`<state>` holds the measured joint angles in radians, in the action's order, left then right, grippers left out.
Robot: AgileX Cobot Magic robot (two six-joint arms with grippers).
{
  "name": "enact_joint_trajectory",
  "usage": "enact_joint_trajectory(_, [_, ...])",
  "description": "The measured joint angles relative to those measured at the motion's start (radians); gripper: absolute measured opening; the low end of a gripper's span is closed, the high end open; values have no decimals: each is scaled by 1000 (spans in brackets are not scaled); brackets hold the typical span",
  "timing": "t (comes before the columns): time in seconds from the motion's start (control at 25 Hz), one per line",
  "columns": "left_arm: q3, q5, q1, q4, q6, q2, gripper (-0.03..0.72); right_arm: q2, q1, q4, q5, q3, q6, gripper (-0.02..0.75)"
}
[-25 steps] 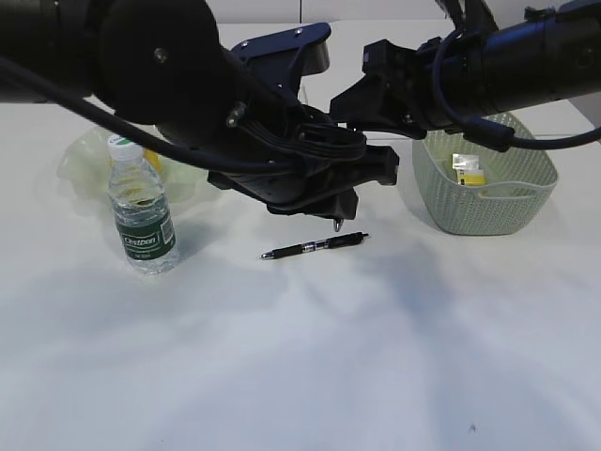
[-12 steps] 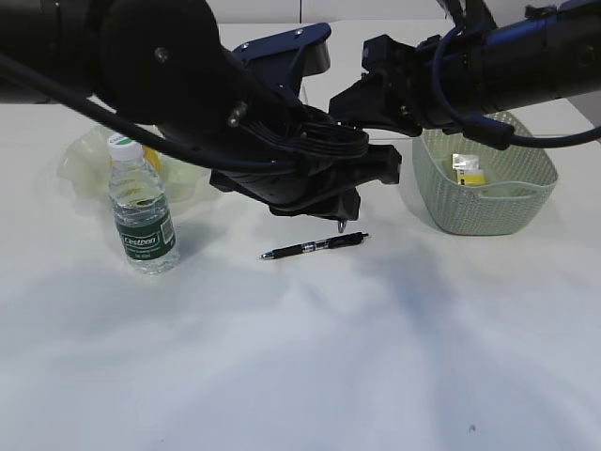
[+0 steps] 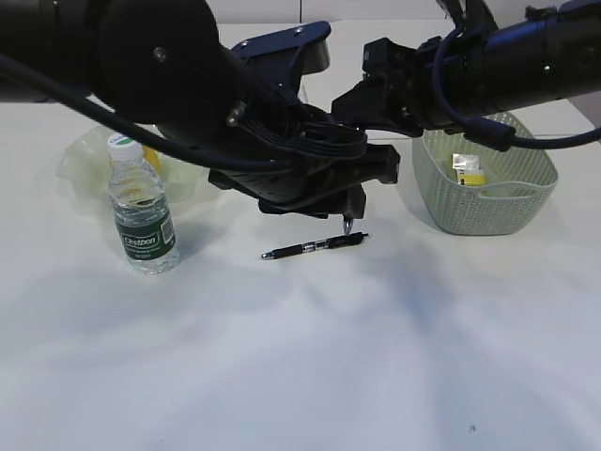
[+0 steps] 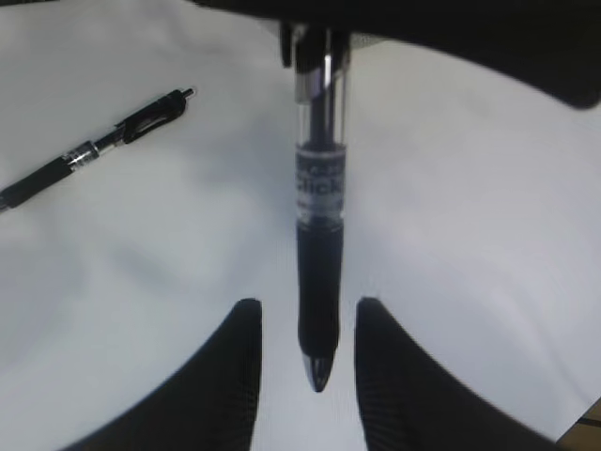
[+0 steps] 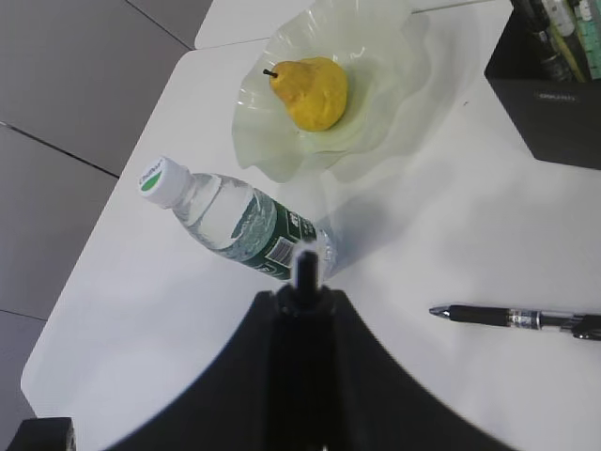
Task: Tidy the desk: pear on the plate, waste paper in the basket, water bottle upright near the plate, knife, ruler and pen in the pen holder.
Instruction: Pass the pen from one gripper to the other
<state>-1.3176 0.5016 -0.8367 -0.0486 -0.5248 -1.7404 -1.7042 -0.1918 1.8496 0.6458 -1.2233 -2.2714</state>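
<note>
My right gripper (image 5: 305, 293) is shut on a black pen (image 4: 319, 216), and the pen's end sticks out past the fingers. The pen's tip hangs between the open fingers of my left gripper (image 4: 307, 303), with a gap on each side. In the exterior view the tip (image 3: 348, 224) shows under the dark arms. A second black pen (image 3: 315, 246) lies flat on the table. The water bottle (image 3: 141, 211) stands upright beside the clear plate (image 5: 376, 56), which holds the yellow pear (image 5: 312, 89). The black pen holder (image 5: 549, 103) contains several items.
A green woven basket (image 3: 484, 211) at the right holds waste paper (image 3: 467, 169). Both arms crowd the middle back of the table and hide the pen holder in the exterior view.
The held pen's tip has shifted slightly right, but the left arm has not moved. The pen on the table, the bottle and the basket have not moved.
</note>
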Motion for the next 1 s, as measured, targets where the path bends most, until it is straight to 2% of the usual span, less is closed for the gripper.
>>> enact_joint_trajectory(0.16, [0,0,0,11,0,0,279,0,0,0,0,0,2,76])
enact_joint_trajectory(0.36, [0,0,2,19,0,3,290,0,0,0,0,0,2,76])
enact_joint_trajectory(0.52, [0,0,32,49,0,42,290,0,0,0,-1,0,2,75])
enact_joint_trajectory(0.72, [0,30,117,128,0,117,290,0,0,0,-22,0,2,75])
enact_joint_trajectory(1.0, [2,167,264,255,0,200,290,0,0,0,-108,-10,2,75])
